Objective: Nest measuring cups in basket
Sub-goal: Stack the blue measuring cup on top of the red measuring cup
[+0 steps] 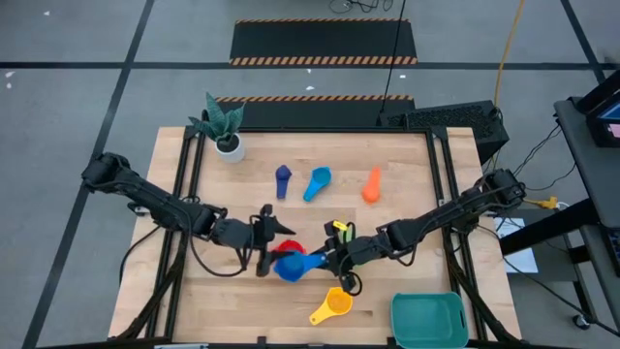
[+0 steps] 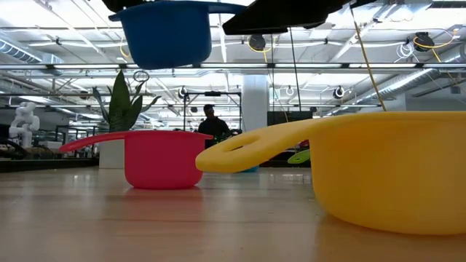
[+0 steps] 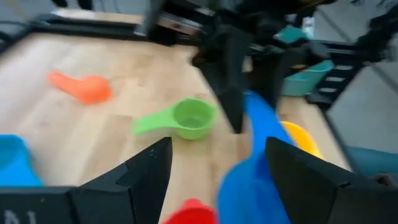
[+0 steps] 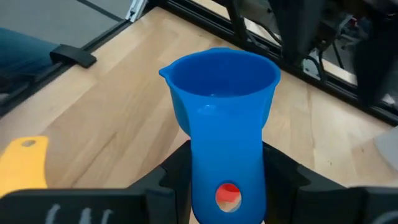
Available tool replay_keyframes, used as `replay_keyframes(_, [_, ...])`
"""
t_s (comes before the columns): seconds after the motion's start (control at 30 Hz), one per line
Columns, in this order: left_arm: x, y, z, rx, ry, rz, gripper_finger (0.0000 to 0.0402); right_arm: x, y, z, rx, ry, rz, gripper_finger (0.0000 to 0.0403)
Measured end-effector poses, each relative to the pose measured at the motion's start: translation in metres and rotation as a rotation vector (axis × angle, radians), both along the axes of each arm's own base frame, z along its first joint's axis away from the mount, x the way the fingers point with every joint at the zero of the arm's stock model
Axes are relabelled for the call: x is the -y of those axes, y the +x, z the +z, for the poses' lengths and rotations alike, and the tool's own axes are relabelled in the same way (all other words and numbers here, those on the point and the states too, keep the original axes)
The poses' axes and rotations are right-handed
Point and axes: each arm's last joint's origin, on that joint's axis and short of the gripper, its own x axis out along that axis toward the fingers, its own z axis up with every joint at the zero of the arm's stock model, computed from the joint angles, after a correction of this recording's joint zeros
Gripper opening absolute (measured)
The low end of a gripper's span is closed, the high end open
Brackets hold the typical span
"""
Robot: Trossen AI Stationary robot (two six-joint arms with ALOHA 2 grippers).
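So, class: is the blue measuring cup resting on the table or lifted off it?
Lifted. The right claw grips the blue measuring cup by its handle; in the low view it hangs above the red cup.

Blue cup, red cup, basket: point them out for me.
Blue cup (image 4: 221, 93): right wrist view, on its bowl.
Red cup (image 2: 162, 160): low view, on its side wall.
Basket (image 1: 429, 333): high view, on its rim.

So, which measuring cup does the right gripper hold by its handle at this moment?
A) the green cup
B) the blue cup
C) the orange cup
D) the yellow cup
B: in the right wrist view the right gripper is shut on the flat handle of the blue cup, and the low view shows that cup lifted above the red cup, which stands on the table.
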Motion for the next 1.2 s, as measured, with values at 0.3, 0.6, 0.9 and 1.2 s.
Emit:
replay_keyframes(0.3, [0.011, -0.004, 0.001, 0.017, 0.117, -0.049, 0.0258, 0.004, 0.001, -0.002, -0.026, 0.052, -0.049, 0.0119])
replay_keyframes(0.6, [0.014, -0.009, -0.004, -0.032, 0.187, -0.038, 0.0257, 0.004, 0.001, -0.002, -0.041, 0.098, -0.028, 0.0119])
replay_keyframes(0.9, [0.013, -0.010, -0.009, -0.086, 0.110, -0.056, 0.0257, 0.009, 0.002, -0.002, -0.046, 0.099, -0.045, 0.0119])
replay_keyframes(1.2, [-0.004, -0.010, -0.018, -0.195, 0.090, 0.035, 0.0257, 0.015, 0.003, -0.002, -0.030, 0.079, -0.132, 0.0119])
